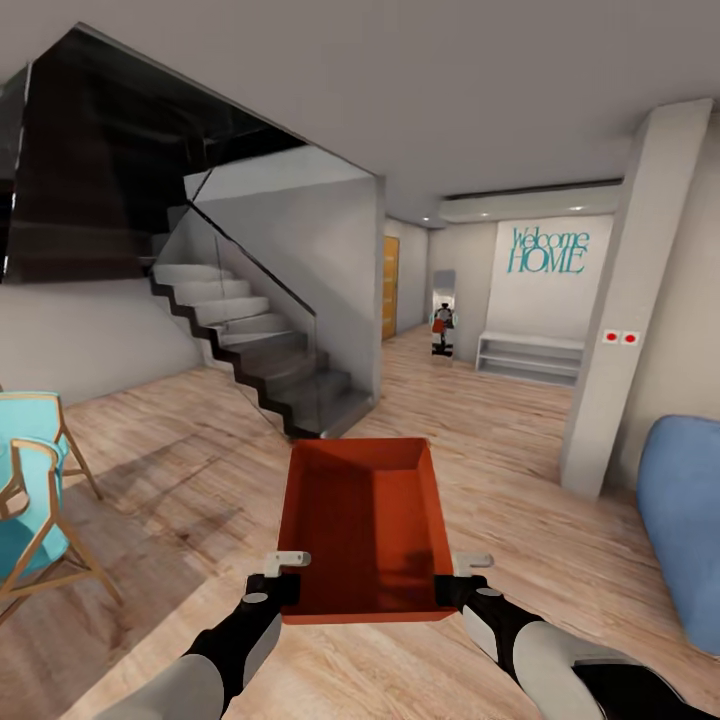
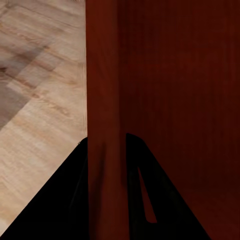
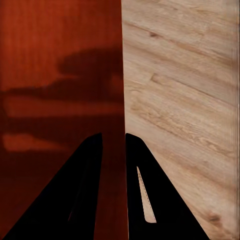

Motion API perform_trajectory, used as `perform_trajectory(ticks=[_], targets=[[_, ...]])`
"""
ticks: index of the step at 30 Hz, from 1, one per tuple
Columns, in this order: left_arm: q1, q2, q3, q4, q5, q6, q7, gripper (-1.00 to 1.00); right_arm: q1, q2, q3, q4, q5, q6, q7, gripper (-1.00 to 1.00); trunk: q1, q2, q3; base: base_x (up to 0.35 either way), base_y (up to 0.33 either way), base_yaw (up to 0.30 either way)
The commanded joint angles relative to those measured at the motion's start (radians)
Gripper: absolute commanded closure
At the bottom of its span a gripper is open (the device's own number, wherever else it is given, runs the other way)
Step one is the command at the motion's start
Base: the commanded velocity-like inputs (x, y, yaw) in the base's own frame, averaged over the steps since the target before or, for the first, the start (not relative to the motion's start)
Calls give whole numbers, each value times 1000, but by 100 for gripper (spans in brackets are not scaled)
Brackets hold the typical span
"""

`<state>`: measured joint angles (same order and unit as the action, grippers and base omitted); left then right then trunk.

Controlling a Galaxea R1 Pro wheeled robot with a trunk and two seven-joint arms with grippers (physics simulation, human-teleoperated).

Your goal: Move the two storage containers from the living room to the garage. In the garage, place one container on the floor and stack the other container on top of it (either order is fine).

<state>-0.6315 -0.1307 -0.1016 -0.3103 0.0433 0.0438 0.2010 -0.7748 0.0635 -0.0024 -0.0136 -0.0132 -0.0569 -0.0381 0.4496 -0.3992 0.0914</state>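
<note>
Light wood planks floor the living room. Left gripper and right gripper each clamp a side wall of the orange-red storage container, held level above the planks. Beyond the container rises a staircase; a blue sofa sits to its right, a teal chair to its left.
</note>
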Motion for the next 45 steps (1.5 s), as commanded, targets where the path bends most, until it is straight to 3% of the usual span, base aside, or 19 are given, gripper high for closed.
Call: perform_trajectory(ticks=[1,13,45], targets=[[-1,0,13,-6,-17,2,64,100,0,1,-28,4,-2,-3,6,100,0,-1,0,0,0,-294],[-1,0,13,-5,-17,2,64,100,0,1,-28,4,-2,-3,6,100,0,-1,0,49,0,-241],[-1,1,13,-4,-17,4,63,100,0,1,-28,4,-2,-2,5,100,0,-1,0,318,0,-27]])
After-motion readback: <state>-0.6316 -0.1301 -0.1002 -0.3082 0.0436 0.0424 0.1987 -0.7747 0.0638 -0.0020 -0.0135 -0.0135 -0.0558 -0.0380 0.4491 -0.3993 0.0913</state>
